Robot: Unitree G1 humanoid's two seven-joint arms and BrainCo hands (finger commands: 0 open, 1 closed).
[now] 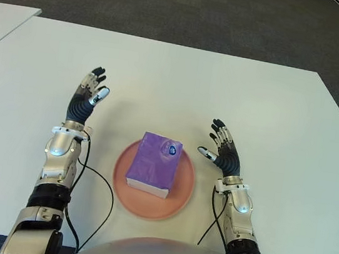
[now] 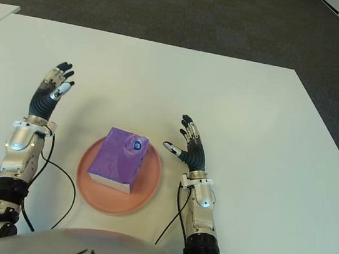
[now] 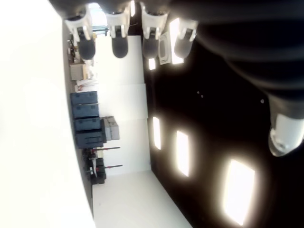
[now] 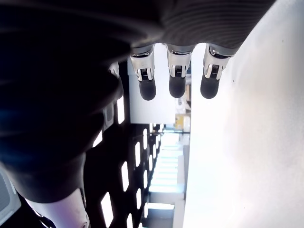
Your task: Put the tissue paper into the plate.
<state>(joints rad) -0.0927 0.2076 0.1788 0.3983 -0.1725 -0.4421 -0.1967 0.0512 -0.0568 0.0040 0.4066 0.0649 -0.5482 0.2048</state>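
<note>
While both hands stand clear of it, the task's thing already lies in the dish near the bottom centre of the eye views.

Tissue paper: a purple pack of tissue paper (image 1: 155, 163), lying flat inside the plate, its long side running up and down the frame with a slight tilt to the right; a small round dark-blue mark sits near its upper right corner, and its white lower edge shows toward the robot.

Plate: a round pink plate (image 1: 120, 186), low in the middle of the frame, on the table; the pack covers most of its centre and a bare rim shows all round except at the top.

Left hand: the left hand (image 1: 87, 98) shows left of centre, up and to the left of the plate and well apart from it; fingers (image 3: 119, 46) stretched out and spread, grasping nothing. It does not touch the table.

Right hand: the right hand (image 1: 221, 149) shows just right of the plate, near its upper right rim but not touching it or the pack; fingers (image 4: 176, 86) straight and released, thumb angled toward the plate, empty.

Table: a white table (image 1: 225, 90) fills the middle of the frame, with dark carpet (image 1: 173, 7) across the top.

Cables: black cables (image 1: 101, 187) run from the left forearm down past the plate's left rim.
</note>
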